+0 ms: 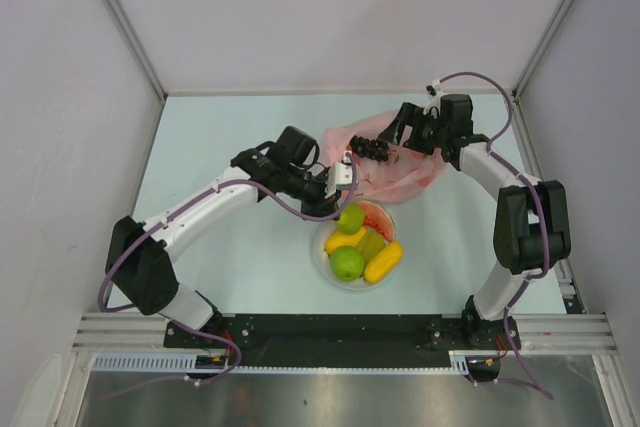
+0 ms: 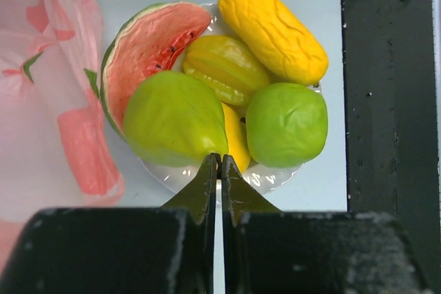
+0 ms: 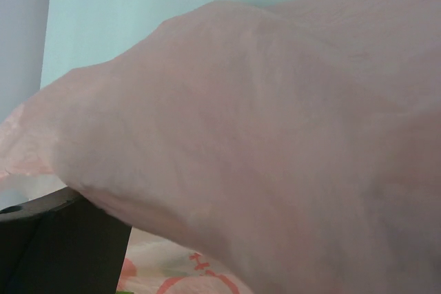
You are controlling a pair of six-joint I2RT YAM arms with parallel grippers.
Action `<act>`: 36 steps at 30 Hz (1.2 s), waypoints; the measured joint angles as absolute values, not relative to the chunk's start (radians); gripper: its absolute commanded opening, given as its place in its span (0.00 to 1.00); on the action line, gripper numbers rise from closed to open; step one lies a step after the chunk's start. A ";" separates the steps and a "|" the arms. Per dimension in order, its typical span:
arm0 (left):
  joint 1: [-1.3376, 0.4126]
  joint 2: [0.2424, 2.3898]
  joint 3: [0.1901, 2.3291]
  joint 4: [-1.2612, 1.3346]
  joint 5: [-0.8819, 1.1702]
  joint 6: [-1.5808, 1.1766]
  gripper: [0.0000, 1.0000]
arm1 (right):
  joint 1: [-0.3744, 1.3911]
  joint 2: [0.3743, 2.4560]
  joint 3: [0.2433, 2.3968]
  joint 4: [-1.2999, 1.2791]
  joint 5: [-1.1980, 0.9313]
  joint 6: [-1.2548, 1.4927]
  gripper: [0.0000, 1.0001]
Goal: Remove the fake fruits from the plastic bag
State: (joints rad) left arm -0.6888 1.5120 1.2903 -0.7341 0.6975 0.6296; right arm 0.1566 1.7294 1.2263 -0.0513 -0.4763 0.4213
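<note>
Nearest: fake fruits [image 2: 286,123] heaped on white plate [image 2: 275,177], already out. Left fingers [image 2: 220,162] pinching tip of pear-like green fruit, hovering over plate rim, probably about to let go. Farther: plastic bag [image 1: 405,182] slumped on surface [image 1: 230,267]. Right fingers [image 1: 378,150] spread wide at its mouth, film draped over their camera, likely fishing for leftovers.

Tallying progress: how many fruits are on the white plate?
5: watermelon slice; ribbed yellow-green fruit beside it; orange-yellow oblong fruit at the plate rim; round green fruit; yellow fruit wedged next to it. Others may hide underneath.
</note>
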 measured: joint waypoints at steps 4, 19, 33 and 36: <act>-0.692 1.513 1.290 -0.721 0.740 0.640 0.00 | 0.169 1.750 1.226 -0.051 -0.477 0.418 1.00; -0.712 1.624 1.291 -0.698 0.873 0.643 0.06 | 0.178 1.798 1.226 -0.045 -0.478 0.418 1.00; -0.707 1.650 1.298 -0.699 0.864 0.628 0.56 | 0.178 1.808 1.225 -0.039 -0.478 0.418 1.00; -0.703 1.647 1.298 -0.698 0.854 0.626 0.59 | 0.179 1.808 1.225 -0.039 -0.478 0.417 1.00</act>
